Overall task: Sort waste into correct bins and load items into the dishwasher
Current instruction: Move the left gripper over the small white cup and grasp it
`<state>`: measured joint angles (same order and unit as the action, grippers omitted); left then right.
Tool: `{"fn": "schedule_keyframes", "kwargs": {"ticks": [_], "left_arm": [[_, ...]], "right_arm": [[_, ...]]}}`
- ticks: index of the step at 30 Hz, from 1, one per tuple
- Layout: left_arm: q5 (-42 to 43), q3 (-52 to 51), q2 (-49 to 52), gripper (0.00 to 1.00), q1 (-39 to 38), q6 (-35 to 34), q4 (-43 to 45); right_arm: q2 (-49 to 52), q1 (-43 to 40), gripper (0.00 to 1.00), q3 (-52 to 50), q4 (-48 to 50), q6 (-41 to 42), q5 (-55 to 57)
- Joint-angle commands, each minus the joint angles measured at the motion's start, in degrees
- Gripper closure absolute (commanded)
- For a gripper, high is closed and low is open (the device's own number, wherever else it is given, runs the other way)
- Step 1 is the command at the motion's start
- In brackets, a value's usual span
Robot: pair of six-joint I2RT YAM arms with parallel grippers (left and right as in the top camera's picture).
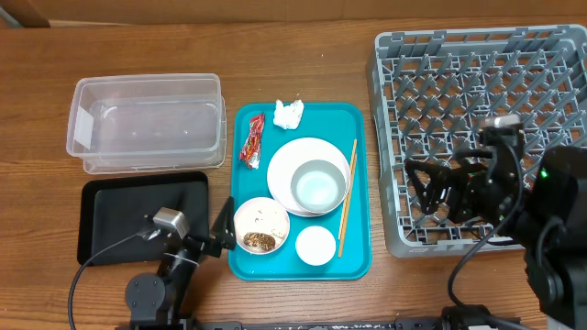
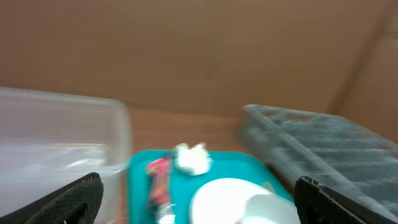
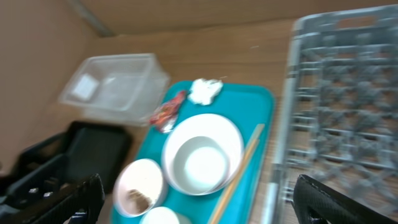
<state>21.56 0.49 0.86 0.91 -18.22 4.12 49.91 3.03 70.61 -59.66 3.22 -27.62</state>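
Note:
On the teal tray (image 1: 359,124) lie a red wrapper (image 1: 252,140), a white tissue (image 1: 288,113), a pale plate (image 1: 292,154) carrying a white bowl (image 1: 320,186), a bowl with brown food scraps (image 1: 260,226), a small white cup (image 1: 315,245) and wooden chopsticks (image 1: 348,197). My left gripper (image 1: 220,231) is open and empty at the tray's front left edge, facing the wrapper (image 2: 158,180) and plate (image 2: 230,199). My right gripper (image 1: 422,186) is open and empty over the grey dish rack's (image 1: 477,101) front left part. The right wrist view shows the bowl (image 3: 199,165) and chopsticks (image 3: 239,168).
The clear tub (image 1: 147,124) stands at the back left, with the black tray (image 1: 138,215) in front of it. The dish rack holds nothing. Both arm bases sit along the front edge of the wooden table.

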Motion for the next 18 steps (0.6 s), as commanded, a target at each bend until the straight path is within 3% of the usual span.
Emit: {"fn": "schedule_keyframes", "kwargs": {"ticks": [1, 6, 11, 18], "left_arm": [[13.11, 1.38, -0.57, 0.00, 0.57, -6.95, 2.80], [14.73, 10.73, -0.20, 0.00, 0.57, -9.27, 1.66], [11.30, 28.11, 7.28, 0.00, 0.57, -8.24, -14.84], [16.06, 54.62, 29.83, 0.00, 0.48, -4.11, -39.52]], "right_arm": [[0.52, -0.15, 0.00, 1.64, 0.20, 0.26, -10.25], [1.95, -0.15, 0.00, 1.64, 1.40, 1.16, -9.70], [3.45, -0.15, 0.00, 1.64, 1.25, 10.95, 1.25], [3.96, -0.15, 0.00, 1.64, 1.33, 15.08, 5.33]]}}
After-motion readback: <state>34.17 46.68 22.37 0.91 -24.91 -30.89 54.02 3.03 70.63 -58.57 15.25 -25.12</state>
